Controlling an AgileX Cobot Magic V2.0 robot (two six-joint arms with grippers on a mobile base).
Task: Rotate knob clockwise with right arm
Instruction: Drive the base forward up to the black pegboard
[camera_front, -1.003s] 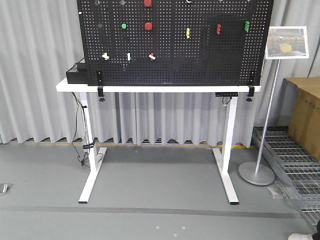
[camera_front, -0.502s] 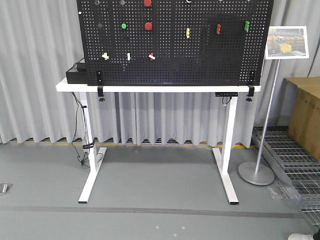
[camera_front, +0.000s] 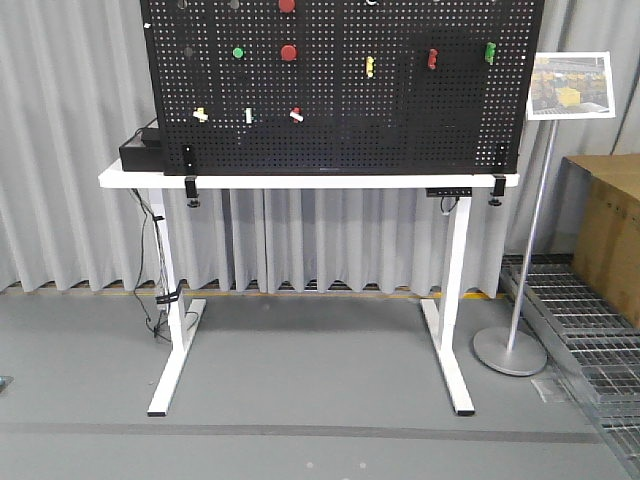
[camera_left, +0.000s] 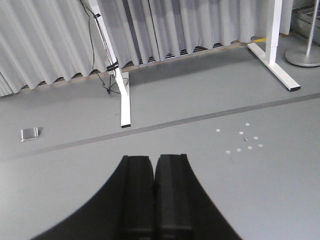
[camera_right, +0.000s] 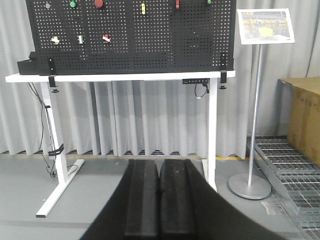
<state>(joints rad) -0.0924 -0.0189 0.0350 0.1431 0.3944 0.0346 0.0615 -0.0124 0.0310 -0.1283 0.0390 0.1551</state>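
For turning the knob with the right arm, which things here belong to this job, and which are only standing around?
Belongs to the job:
knob, small and grey, on the pegboard
right gripper, shut, far from the board

Only standing around:
green button
red button
sign stand
cardboard box
left gripper, shut, facing the floor

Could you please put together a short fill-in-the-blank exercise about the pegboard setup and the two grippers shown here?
1. The black pegboard stands on a ____ table.
2. The round green button sits to the ____ of the round red button level with it.
3. The right gripper faces the pegboard with its jaws ____.
4. The left gripper points down at the grey ____.
Missing words: white; left; shut; floor.
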